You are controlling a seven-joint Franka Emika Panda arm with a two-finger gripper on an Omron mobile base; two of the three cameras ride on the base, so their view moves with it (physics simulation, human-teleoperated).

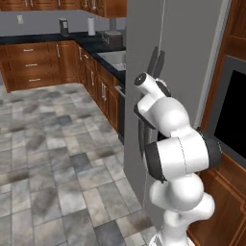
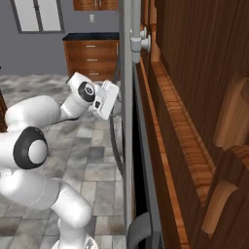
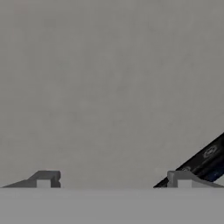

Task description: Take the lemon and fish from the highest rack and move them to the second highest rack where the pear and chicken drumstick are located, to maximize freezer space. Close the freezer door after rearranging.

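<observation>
Hand view, gripper (image 3: 113,179) jaws spread wide, empty, close against freezer door (image 3: 109,87), black handle (image 3: 205,159) beside one fingertip

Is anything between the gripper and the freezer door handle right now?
Nothing visible. The open gripper faces the bare grey freezer door close up, with the black handle just off to one side of its fingertips.
</observation>
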